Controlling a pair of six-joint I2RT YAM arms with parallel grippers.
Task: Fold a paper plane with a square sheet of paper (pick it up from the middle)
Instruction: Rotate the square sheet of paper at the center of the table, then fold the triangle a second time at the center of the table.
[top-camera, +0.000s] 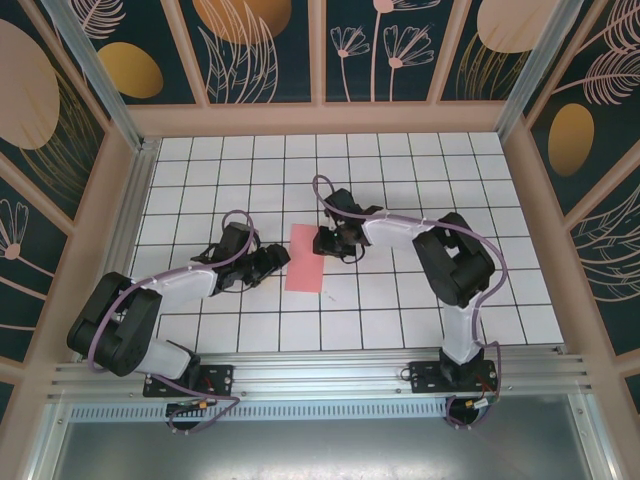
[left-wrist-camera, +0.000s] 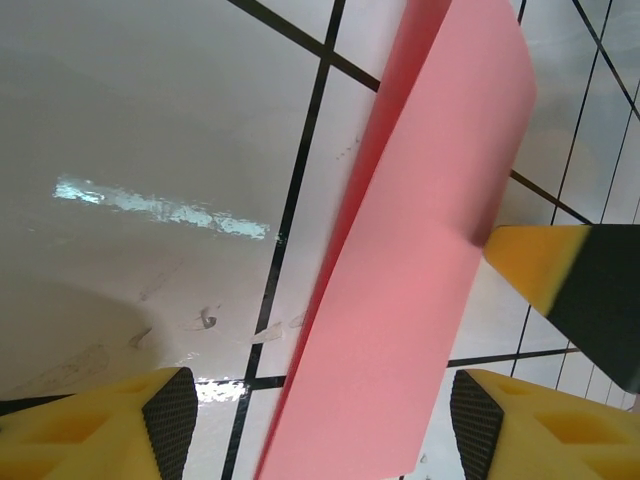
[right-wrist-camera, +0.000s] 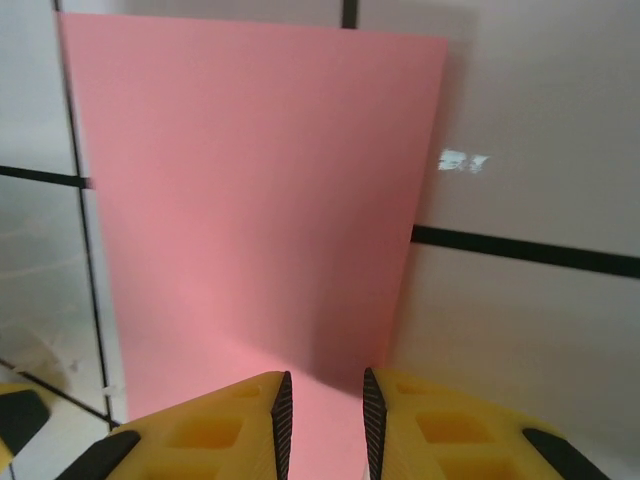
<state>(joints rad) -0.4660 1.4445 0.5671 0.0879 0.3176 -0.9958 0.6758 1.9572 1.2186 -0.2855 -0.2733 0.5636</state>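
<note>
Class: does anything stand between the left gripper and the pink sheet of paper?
Nothing visible does. The sheet of paper lies right before the open left gripper; the right gripper is at its opposite edge.

Matt pink paper (right-wrist-camera: 250, 180) on glossy tabletop (left-wrist-camera: 150, 120) (mirror-like glare)

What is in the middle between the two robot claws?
The pink sheet of paper sits between the left claw and the right claw. The top camera shows it.
</note>
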